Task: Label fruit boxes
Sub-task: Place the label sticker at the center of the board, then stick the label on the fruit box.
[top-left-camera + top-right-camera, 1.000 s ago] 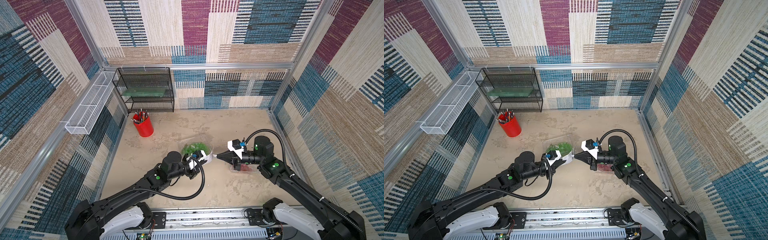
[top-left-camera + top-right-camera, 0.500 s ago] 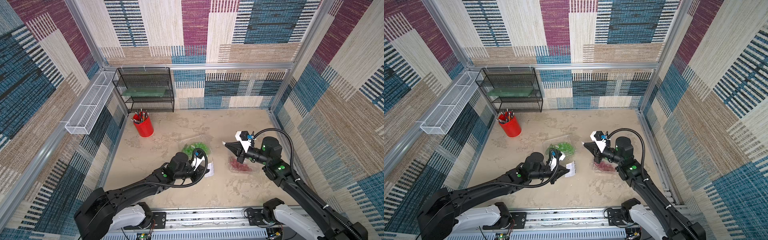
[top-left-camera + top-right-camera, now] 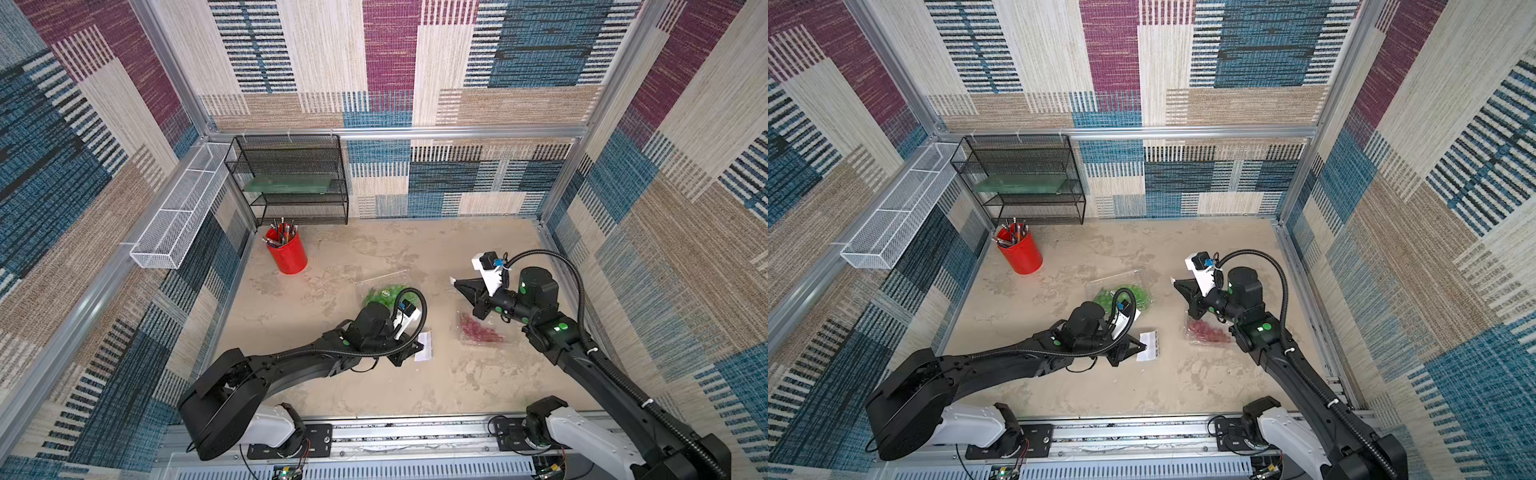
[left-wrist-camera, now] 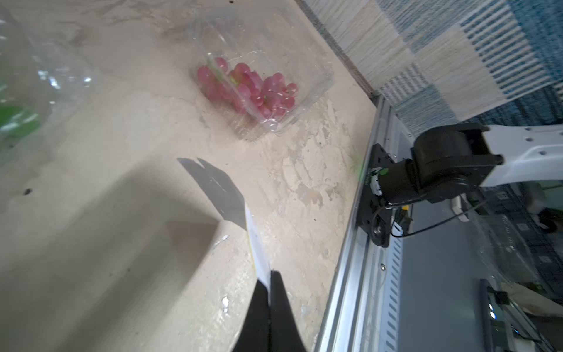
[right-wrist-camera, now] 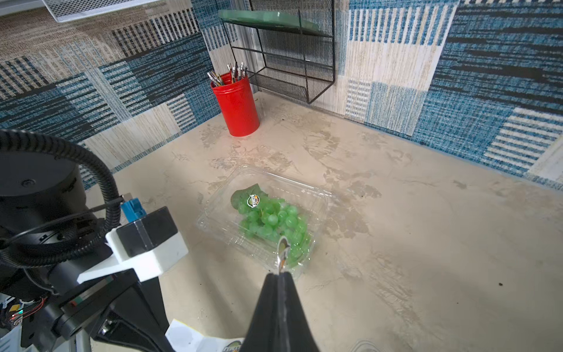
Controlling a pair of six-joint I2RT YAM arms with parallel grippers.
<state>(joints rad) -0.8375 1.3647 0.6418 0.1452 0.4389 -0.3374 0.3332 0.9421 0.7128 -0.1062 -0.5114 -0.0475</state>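
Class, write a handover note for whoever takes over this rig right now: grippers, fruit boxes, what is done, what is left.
Left gripper: shut on an edge of the sticker sheet.
Right gripper: shut on one loose sticker, raised.
Green grape box: mid-table, a label on it; looks done.
Red grape box: partly under the right arm, no label visible.
Left to do: put the held sticker on it.
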